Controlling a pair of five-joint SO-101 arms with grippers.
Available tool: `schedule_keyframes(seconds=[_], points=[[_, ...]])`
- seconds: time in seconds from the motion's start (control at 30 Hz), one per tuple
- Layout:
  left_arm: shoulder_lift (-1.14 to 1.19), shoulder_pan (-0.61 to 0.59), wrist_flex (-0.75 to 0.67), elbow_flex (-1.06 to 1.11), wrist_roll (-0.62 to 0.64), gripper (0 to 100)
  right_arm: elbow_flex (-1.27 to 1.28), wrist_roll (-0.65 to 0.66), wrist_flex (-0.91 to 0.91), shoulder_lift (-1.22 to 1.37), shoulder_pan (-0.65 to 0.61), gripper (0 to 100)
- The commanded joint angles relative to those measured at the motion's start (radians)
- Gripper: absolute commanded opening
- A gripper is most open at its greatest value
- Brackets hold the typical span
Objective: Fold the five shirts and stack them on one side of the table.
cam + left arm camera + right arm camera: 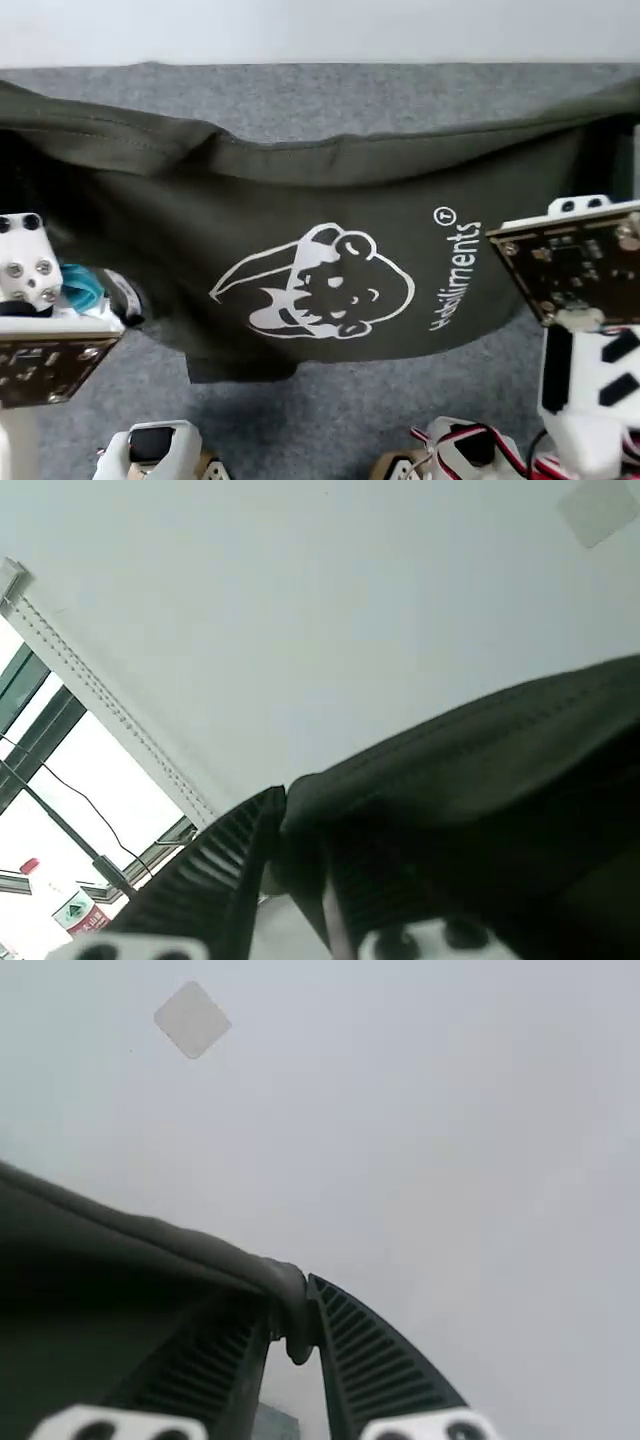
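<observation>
A dark olive shirt [320, 190] with a white animal print [320, 285] hangs stretched between the two arms, above the grey table. In the left wrist view my left gripper [288, 815] points about level and is shut on a hemmed edge of the shirt [480, 760]. My right gripper [295, 1305] is likewise about level and shut on a folded edge of the shirt [110, 1250]. In the high view the left arm [40, 310] sits at the shirt's left end and the right arm [580, 270] at its right end. The cloth sags in the middle.
The grey felt table top [400, 100] shows beyond and below the shirt. Both arm bases [155, 450] [470, 450] stand at the near edge. A window and a bottle [75, 910] show in the left wrist view.
</observation>
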Motion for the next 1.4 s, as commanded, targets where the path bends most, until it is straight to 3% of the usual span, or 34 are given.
schedule_keyframes(seconds=[0.0,0.47,0.67,0.83,1.0,1.2,1.37], points=[[0.015,0.002,-0.078,-0.012,-0.017,1,0.002,0.011,0.038,-0.005,0.008,1.0],[-0.049,0.000,-0.121,-0.067,-0.087,1,-0.003,0.012,0.070,-0.116,0.015,1.0],[-0.061,-0.040,-0.031,-0.058,-0.106,1,0.002,0.058,0.160,-0.102,0.015,1.0],[-0.017,-0.037,0.012,0.018,-0.106,1,0.003,0.058,0.170,-0.001,0.010,1.0],[0.060,-0.035,0.000,0.240,-0.106,1,0.003,0.057,0.203,0.200,-0.021,1.0],[0.206,-0.034,-0.265,0.530,-0.106,1,0.002,0.057,0.223,0.489,-0.067,1.0],[0.365,-0.021,-0.549,0.662,-0.104,1,0.002,0.055,0.091,0.693,-0.067,1.0]])
